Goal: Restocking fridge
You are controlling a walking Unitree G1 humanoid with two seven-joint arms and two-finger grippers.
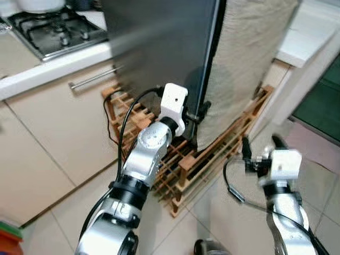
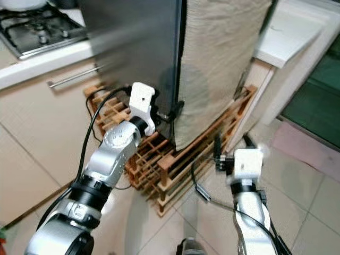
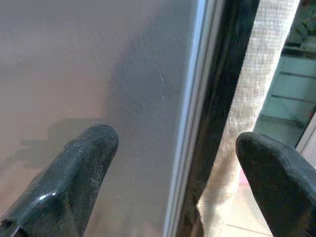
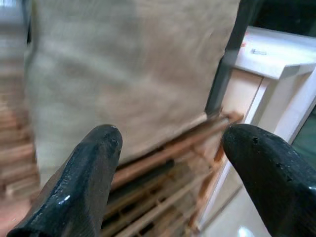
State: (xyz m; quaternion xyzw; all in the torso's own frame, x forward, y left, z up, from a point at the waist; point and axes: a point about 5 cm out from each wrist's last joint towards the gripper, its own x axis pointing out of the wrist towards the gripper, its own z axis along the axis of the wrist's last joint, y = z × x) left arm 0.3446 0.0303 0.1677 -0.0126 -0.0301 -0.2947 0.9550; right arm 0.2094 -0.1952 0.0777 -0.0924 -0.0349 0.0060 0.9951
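Left gripper, fingers spread, at edge of tall grey metal fridge draped with beige woven cloth. Right gripper apart, low over pale tiled floor. Slatted wooden rack under fridge; steel gas hob on white counter.

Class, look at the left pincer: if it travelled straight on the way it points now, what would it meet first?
Most likely the fridge door's front edge: the left pincer is open, its fingers straddling that edge, with the beige cloth hanging just beyond. Depth is unclear.
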